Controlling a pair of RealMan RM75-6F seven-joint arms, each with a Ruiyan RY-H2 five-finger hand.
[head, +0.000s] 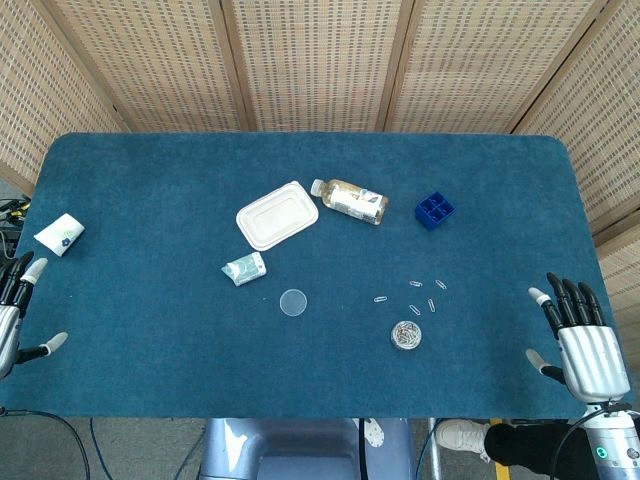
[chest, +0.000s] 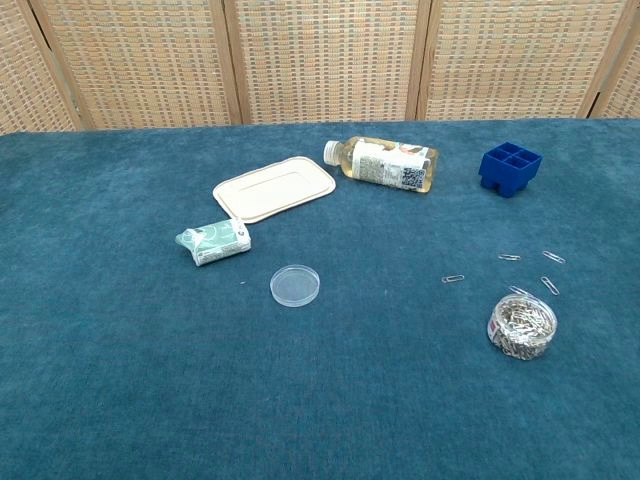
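Blue felt covered the bench (head: 150, 340), and both hands waited at its near edge with nothing in them. The right hand (head: 578, 340) stood at the near right corner, its fingers spread wide and pointing forward. The nearest things to it were the small jar of paper clips (head: 405, 335) and some loose paper clips (head: 415, 290) lying just beyond the jar. The left hand (head: 15, 315) showed only partly at the left edge, fingers apart too, near a small white packet (head: 60, 233). In the middle lay a clear round lid (head: 293, 302), a green tissue pack (head: 244, 268), a beige flat container (head: 277, 214), a bottle (head: 350, 200) on its side and a blue tray (head: 435, 211).
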